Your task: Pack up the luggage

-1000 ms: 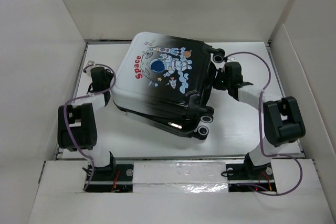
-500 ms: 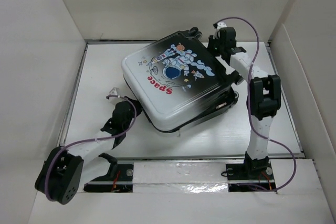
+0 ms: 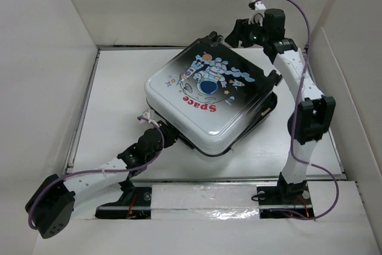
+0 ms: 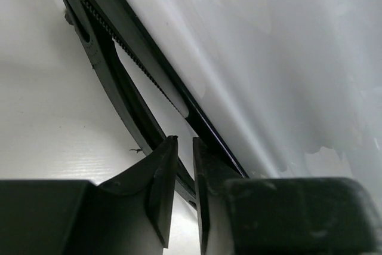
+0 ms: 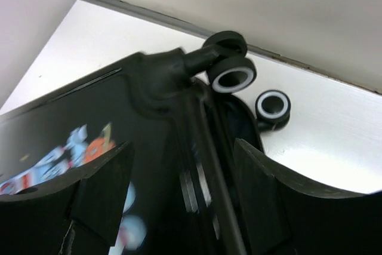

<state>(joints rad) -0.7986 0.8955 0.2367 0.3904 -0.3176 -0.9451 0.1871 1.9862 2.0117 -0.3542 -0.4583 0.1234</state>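
Top external view showed the luggage [image 3: 209, 100] lying flat on the white table [image 3: 119, 88], turned cornerwise, astronaut side up, its white end toward the arm bases and its black end toward the back wall; the red word "Space" read upside down from the near side; the two shells lay one on the other, and a dark seam ran round the edge. The left gripper [image 3: 172, 137] reached low across the table to the near-left corner of the case, right at the seam; the right gripper [image 3: 231, 34] hung above the far corner, just beside the wheels, touching nothing that could be made out.

Left wrist view looked along the pale shell of the case [image 4: 268, 58] and the dark zip track [image 4: 140, 67] with its row of teeth; the left gripper [image 4: 184, 144] had its jaws only a crack apart, the tips just beside the dark edge, with nothing seen between them.

Right wrist view looked down on the black end of the case [image 5: 71, 123], part of the cartoon print blurred below; two wheels [image 5: 233, 76] with white rims stood at the corner near the back wall; the right gripper [image 5: 180, 147] had its jaws spread wide, holding nothing, the corner of the case lying beneath the gap.
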